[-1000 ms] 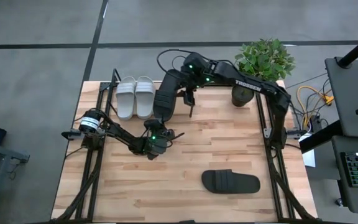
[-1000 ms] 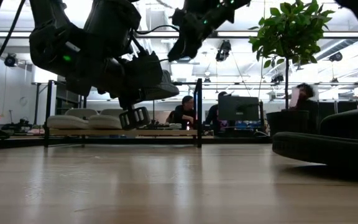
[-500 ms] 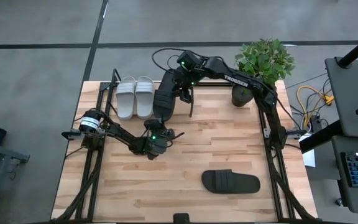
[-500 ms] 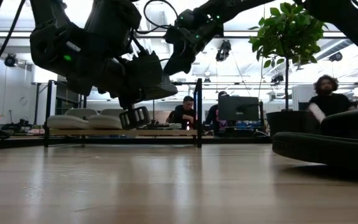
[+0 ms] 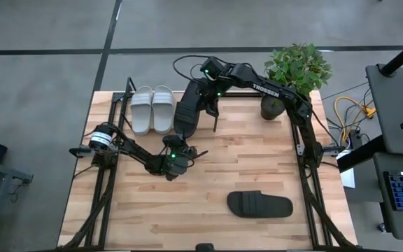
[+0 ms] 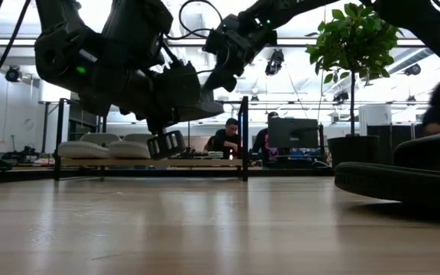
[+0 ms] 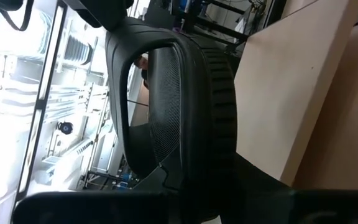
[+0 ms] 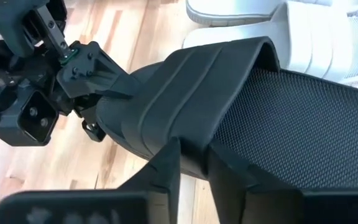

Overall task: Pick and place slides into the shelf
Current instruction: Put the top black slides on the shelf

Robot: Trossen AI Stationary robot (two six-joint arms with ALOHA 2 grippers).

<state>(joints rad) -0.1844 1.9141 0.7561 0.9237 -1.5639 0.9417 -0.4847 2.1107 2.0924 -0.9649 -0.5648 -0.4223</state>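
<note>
One black slide [image 5: 186, 110] hangs in the air in front of the shelf [image 5: 126, 99], held between both arms. My left gripper [image 5: 175, 155] is shut on its near end, and my right gripper [image 5: 203, 105] is shut at its strap. The light pair of slides [image 5: 152, 108] lies side by side, soles down, on the shelf's board at the far left. The second black slide [image 5: 259, 204] lies flat on the table at the near right. My left gripper holds the black slide by its toe end [image 8: 107, 93], coming level from the near side along the slide's length. The slide is clear of the table, its heel end toward the shelf. My right gripper pinches the strap's side edge [image 8: 191, 146] between its two fingers [image 8: 163, 171]. It comes slanting down from the far right, across the slide.
A potted plant [image 5: 296, 70] stands at the far right corner. Black frame rods run along the table's left and right edges. Bare wood lies between the arms and the near black slide. People sit in the room beyond the table.
My right gripper has come down, onto the strap of the black slide. My left gripper and the slide have kept still.
</note>
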